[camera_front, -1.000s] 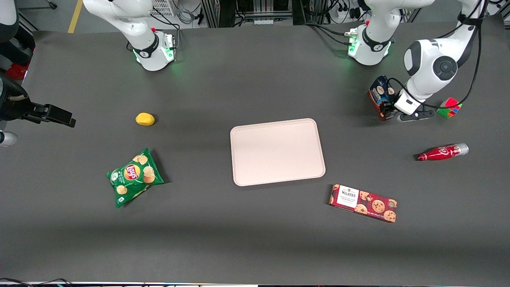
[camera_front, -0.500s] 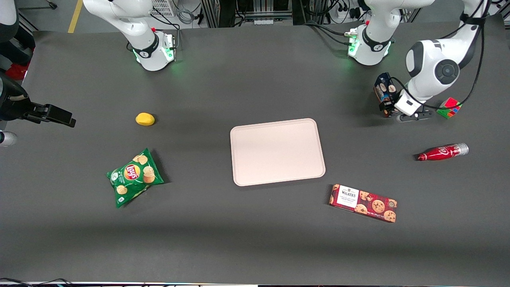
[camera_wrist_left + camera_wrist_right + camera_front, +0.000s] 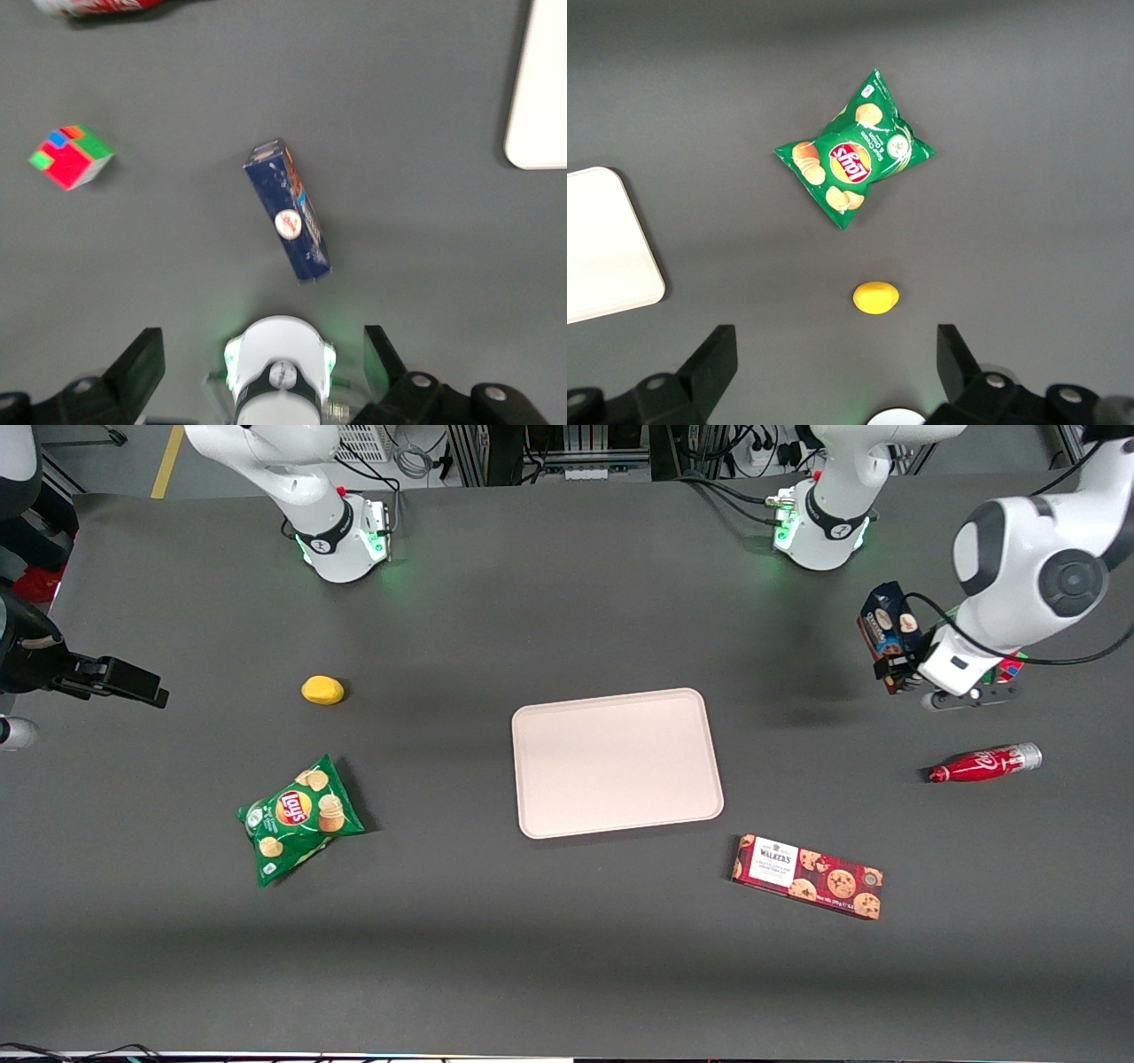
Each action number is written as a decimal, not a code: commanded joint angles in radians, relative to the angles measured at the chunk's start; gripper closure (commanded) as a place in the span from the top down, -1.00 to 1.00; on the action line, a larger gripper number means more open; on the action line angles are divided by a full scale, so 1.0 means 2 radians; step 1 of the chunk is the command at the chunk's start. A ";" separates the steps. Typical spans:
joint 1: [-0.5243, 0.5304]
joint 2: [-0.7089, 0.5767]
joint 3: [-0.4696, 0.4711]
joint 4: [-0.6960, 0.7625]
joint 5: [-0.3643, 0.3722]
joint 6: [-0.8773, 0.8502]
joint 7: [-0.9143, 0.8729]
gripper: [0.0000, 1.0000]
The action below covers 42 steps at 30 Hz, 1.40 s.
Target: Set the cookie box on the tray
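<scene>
Carrying is the step in hand, by my reading: the small dark navy-blue cardboard cookie box (image 3: 289,212) is not on the large pale pink-beige plastic tray (image 3: 617,763) and is held well apart from it, toward the working arm's end of the dark grey desk (image 3: 567,602). In the front view the box (image 3: 889,636) shows in the left arm's pincer (image 3: 899,677). The pincer's two fingers (image 3: 142,363) are closed on it. The box is held between both fingers.

A multicoloured puzzle cube (image 3: 71,158) lies near the box, and a red metal drink bottle (image 3: 985,763) lies on its side nearer the front camera. The long flat red biscuit box (image 3: 806,876) beside the tray is a different item.

As for handling, the box is likely light and fairly stiff, though thin card will dent under a hard squeeze, and the glossy print could slip. It is long and narrow, so the sensible hold is across the two broad faces near the middle of its length — not at an end, where it would swing.
</scene>
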 commanded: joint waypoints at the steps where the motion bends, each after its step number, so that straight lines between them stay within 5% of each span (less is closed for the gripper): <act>1: -0.002 0.004 -0.038 0.100 -0.003 -0.093 -0.044 -0.55; 12: -0.005 0.031 -0.117 0.269 -0.011 -0.217 -0.119 -0.56; 19: -0.007 0.098 -0.188 0.354 -0.049 -0.241 -0.173 -0.46; 32: -0.014 0.266 -0.251 0.373 -0.038 -0.093 -0.175 -0.44; 42: -0.019 0.355 -0.251 0.365 0.022 0.002 -0.203 -0.39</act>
